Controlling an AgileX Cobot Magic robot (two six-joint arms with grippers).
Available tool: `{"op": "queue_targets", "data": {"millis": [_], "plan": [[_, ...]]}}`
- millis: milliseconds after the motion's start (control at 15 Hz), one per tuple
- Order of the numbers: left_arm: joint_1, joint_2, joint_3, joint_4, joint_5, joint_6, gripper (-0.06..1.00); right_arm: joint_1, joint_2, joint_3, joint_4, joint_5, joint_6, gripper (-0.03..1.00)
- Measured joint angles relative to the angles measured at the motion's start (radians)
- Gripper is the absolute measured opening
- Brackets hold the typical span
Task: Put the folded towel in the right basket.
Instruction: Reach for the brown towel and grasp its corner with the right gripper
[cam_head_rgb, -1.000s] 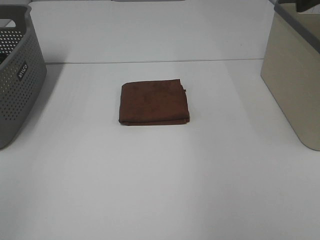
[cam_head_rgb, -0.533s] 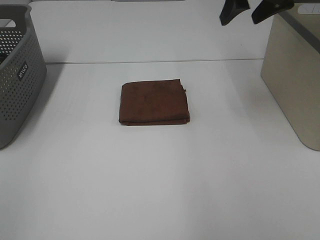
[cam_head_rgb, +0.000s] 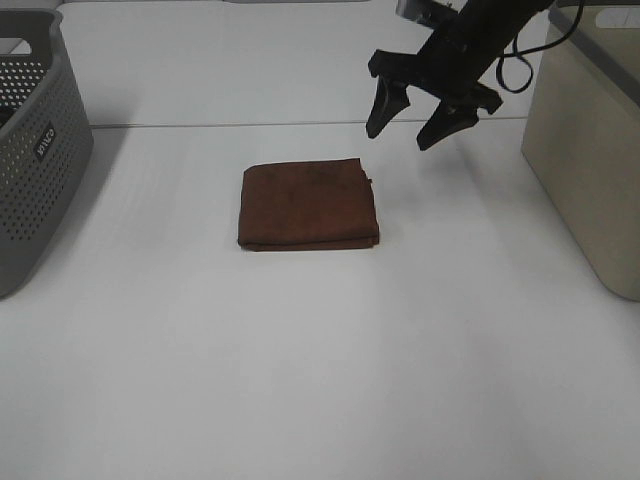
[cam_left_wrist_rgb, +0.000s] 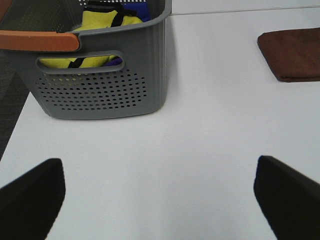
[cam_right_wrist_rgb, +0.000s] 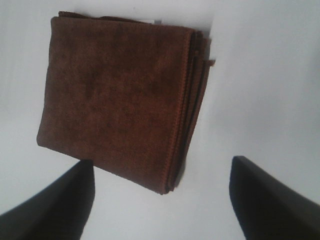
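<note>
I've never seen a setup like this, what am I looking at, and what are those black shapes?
A robot with two arms, each with a two-fingered gripper. The wide picture is from a camera high above the table; the other two are from wrist cameras, so the black shapes are gripper fingers. A folded brown towel lies mid-table, with a grey basket at left and a beige basket at right. The right gripper hovers open near the towel; the left gripper is open. Nothing is held.
</note>
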Motion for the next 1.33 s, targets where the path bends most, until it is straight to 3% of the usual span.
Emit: {"op": "queue_targets", "data": {"millis": [600,933,1067,1267,1333], "plan": [[0.0,0.0,0.0,0.0,0.0,0.0,0.97,0.0,0.229,-0.103,0.081,0.022,-0.04,0.7],[0.0,0.0,0.0,0.0,0.0,0.0,0.97,0.008,0.278,-0.11,0.248,0.017,-0.113,0.67],[0.0,0.0,0.0,0.0,0.0,0.0,0.97,0.034,0.292,-0.11,0.281,-0.01,-0.139,0.52],[0.0,0.0,0.0,0.0,0.0,0.0,0.97,0.046,0.306,-0.112,0.277,-0.032,-0.139,0.08],[0.0,0.0,0.0,0.0,0.0,0.0,0.97,0.046,0.306,-0.112,0.272,-0.032,-0.139,0.08]]}}
